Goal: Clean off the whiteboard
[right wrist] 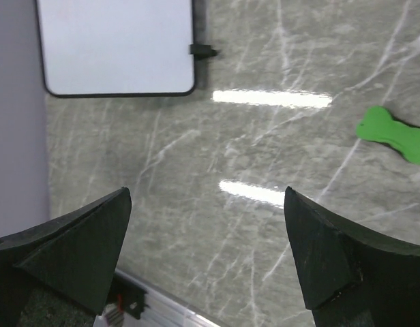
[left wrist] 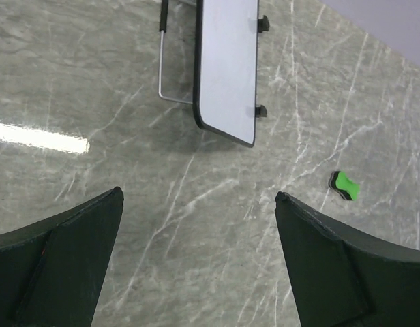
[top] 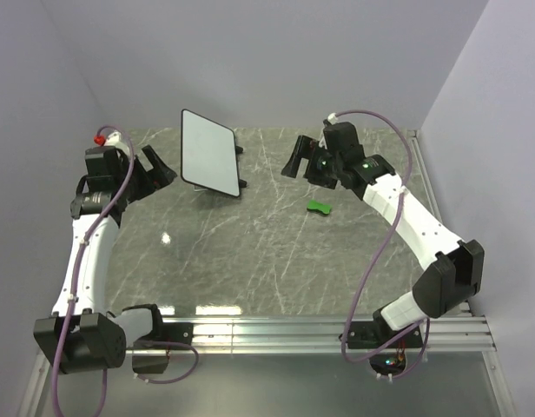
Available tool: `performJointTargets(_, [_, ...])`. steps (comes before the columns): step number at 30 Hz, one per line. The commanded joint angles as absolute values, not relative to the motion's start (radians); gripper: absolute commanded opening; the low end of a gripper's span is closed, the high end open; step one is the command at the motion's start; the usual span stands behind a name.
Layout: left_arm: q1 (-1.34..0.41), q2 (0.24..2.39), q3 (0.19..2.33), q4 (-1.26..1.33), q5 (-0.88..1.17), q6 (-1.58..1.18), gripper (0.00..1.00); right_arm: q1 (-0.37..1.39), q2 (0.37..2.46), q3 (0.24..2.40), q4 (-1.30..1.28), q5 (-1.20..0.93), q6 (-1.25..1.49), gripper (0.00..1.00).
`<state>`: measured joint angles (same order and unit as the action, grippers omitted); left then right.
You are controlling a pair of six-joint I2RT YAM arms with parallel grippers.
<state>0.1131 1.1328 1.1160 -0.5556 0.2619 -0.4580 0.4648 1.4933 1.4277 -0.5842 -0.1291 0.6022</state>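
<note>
The whiteboard (top: pixel 208 151) stands tilted on its black legs at the back middle-left of the table; its face looks clean. It also shows in the left wrist view (left wrist: pixel 227 68) and in the right wrist view (right wrist: pixel 116 44). A small green eraser (top: pixel 319 207) lies flat on the table right of centre, also in the left wrist view (left wrist: pixel 346 185) and the right wrist view (right wrist: pixel 394 134). My left gripper (top: pixel 156 167) is open and empty, just left of the board. My right gripper (top: pixel 300 156) is open and empty, right of the board and behind the eraser.
The grey marble table (top: pixel 250 252) is walled at the back and on both sides. A metal rail (top: pixel 320 330) runs along the near edge between the arm bases. A thin wire stand (left wrist: pixel 166 65) sticks out behind the board.
</note>
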Motion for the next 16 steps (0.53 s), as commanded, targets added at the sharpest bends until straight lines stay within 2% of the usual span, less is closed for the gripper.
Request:
performJointTargets(1, [0.101, 1.103, 1.134, -0.558, 0.310, -0.468, 1.00, 0.456, 1.428, 1.440, -0.520, -0.192, 0.633, 1.00])
performJointTargets(9, [0.081, 1.117, 1.230, -0.578, 0.269, -0.456, 1.00, 0.459, 1.379, 1.413, -0.557, -0.183, 0.627, 1.00])
performJointTargets(16, [0.043, 1.117, 1.275, -0.580, 0.150, -0.423, 0.99, 0.457, 1.318, 1.378, -0.578, -0.129, 0.630, 1.00])
